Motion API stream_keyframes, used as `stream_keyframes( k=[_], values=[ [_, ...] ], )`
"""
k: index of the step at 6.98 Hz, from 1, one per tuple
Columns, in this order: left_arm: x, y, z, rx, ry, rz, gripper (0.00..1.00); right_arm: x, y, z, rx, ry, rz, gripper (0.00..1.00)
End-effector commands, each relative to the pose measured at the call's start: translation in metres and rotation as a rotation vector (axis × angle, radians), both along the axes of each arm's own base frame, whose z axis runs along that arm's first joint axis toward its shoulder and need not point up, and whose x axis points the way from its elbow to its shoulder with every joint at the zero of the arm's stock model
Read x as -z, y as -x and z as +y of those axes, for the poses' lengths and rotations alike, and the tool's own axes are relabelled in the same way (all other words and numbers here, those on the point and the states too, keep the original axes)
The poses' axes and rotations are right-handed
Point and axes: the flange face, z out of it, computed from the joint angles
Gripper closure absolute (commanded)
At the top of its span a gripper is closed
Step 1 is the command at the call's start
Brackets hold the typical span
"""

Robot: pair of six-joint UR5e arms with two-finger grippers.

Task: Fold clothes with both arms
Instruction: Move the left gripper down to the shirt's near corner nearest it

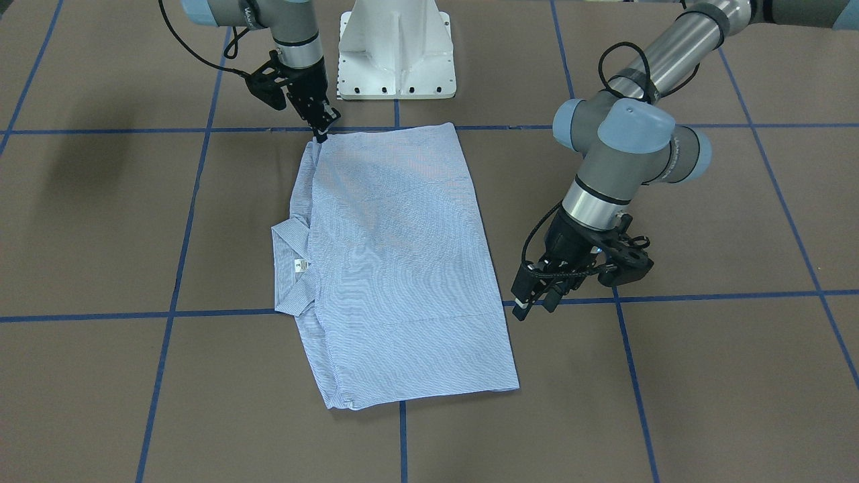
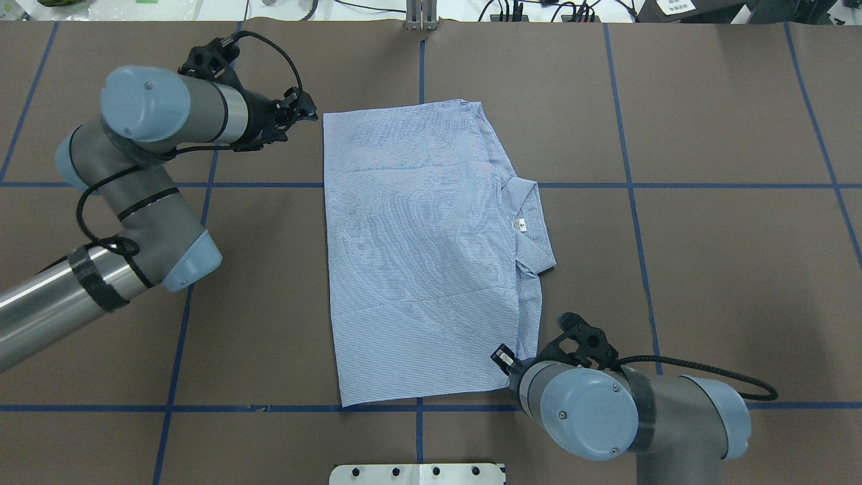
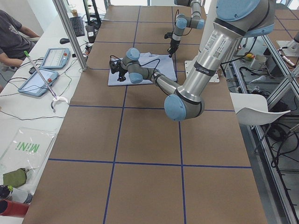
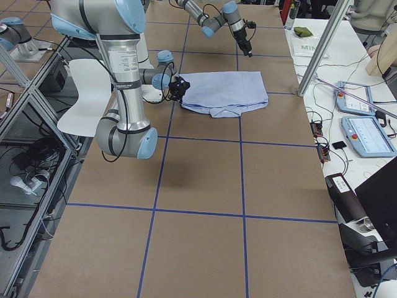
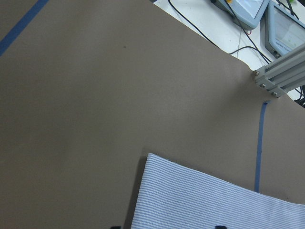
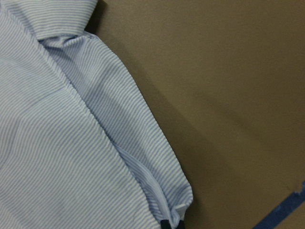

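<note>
With the shirt (image 1: 396, 255) lying flat, folded to a rectangle at the middle of the table (image 1: 671, 376), the right claw (image 1: 322, 134) pinched shut on its collar-side corner nearest the robot and the left claw (image 1: 535, 305) spread apart beside the hem edge, the left claw should probably grip all layers at a hem corner before both lift evenly.

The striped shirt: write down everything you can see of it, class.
The shirt is light blue-and-white fine-striped cloth, folded into a rough rectangle and lying flat on the brown table. Its collar, with a small white label, juts from one long side. The right gripper pinches its collar-side corner near the robot; the left gripper hangs open beside the opposite edge.
</note>
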Motion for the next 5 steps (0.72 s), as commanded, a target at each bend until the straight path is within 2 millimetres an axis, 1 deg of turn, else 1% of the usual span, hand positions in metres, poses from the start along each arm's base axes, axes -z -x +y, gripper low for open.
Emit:
stream_keyframes(
  k=[1, 2, 3, 4, 5],
  values=[
    [-0.004, 0.009, 0.114, -0.04, 0.097, 0.128, 0.28, 0.015, -0.009, 0.011, -0.02, 0.042, -0.018, 1.0],
    [-0.017, -0.005, 0.193, -0.057, 0.159, 0.154, 0.28, 0.017, -0.009, 0.017, -0.015, 0.049, -0.016, 1.0],
    [-0.008, -0.017, 0.25, -0.081, 0.238, 0.217, 0.27, 0.016, -0.007, 0.021, -0.011, 0.053, -0.016, 1.0],
    [-0.007, -0.036, 0.299, -0.122, 0.35, 0.256, 0.27, 0.016, -0.007, 0.021, -0.013, 0.056, -0.016, 1.0],
    [-0.018, -0.071, 0.359, -0.109, 0.326, 0.216, 0.27, 0.017, -0.006, 0.023, -0.01, 0.056, -0.016, 1.0]
  ],
)
